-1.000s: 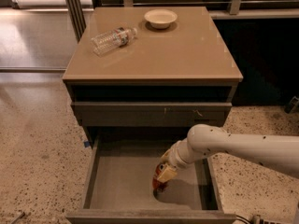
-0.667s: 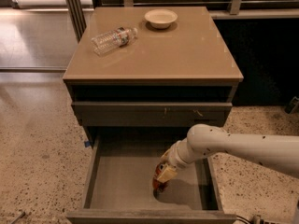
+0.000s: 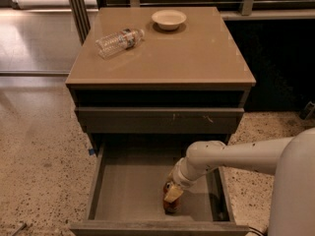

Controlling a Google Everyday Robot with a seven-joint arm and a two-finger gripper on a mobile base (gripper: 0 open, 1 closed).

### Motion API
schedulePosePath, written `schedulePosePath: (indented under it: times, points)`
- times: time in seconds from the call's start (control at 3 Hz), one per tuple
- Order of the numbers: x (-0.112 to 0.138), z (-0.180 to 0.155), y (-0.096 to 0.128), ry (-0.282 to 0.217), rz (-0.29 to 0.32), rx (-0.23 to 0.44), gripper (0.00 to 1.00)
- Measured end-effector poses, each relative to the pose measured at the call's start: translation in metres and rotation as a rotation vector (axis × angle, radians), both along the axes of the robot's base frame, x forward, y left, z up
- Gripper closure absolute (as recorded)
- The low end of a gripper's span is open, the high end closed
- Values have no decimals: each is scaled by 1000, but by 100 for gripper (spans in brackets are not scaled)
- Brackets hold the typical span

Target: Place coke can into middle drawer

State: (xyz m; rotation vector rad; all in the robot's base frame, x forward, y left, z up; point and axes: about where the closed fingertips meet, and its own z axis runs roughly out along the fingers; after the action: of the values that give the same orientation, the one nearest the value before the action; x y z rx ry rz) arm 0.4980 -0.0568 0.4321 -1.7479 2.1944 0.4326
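The white arm (image 3: 236, 156) is reaching in from the right and dipping down into the open middle drawer (image 3: 125, 191), which is standing pulled out toward the near side. The gripper (image 3: 173, 192) is sitting low over the drawer's floor, right of centre, and is clasping the upper part of the coke can (image 3: 171, 206). The can is standing upright near the drawer's front wall. On the cabinet top (image 3: 197, 58), a clear plastic water bottle (image 3: 119, 41) is lying on its side at the far left, and a pale bowl (image 3: 169, 19) is resting further back
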Motion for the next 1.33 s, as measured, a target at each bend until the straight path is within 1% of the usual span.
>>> schedulePosePath:
  times: [0.33, 0.67, 1.0, 1.33]
  points:
    - [0, 0, 0, 0, 0, 0, 100]
    - [-3, 0, 0, -42, -5, -24, 100]
    - [-2, 0, 2, -59, -3, -35, 100]
    - [-2, 0, 2, -59, -3, -34, 100]
